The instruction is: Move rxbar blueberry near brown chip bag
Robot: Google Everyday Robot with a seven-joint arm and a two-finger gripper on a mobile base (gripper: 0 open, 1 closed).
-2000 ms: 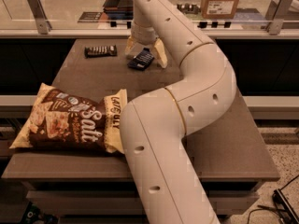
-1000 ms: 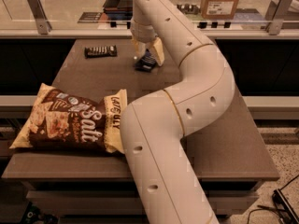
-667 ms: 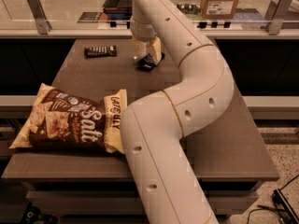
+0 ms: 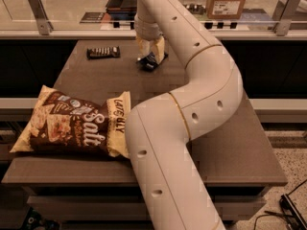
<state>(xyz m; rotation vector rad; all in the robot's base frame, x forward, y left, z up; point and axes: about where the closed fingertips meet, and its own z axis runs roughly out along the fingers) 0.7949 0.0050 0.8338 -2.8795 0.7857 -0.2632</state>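
The rxbar blueberry, a small dark-blue bar, is at the far middle of the brown table. My gripper reaches down from above and is shut on it, with the bar's lower end showing below the cream fingers, at or just above the tabletop. The brown chip bag, large with white "Salt" lettering, lies flat at the near left of the table, well apart from the bar. My white arm covers the middle of the table.
A dark brown wrapped bar with white lettering lies at the far left of the table. A counter with a glass rail runs behind the table, with a cardboard box on it.
The gripper has closed on the blue bar. The bar has shifted slightly right and shows less than before. The chip bag and the brown bar have not moved.
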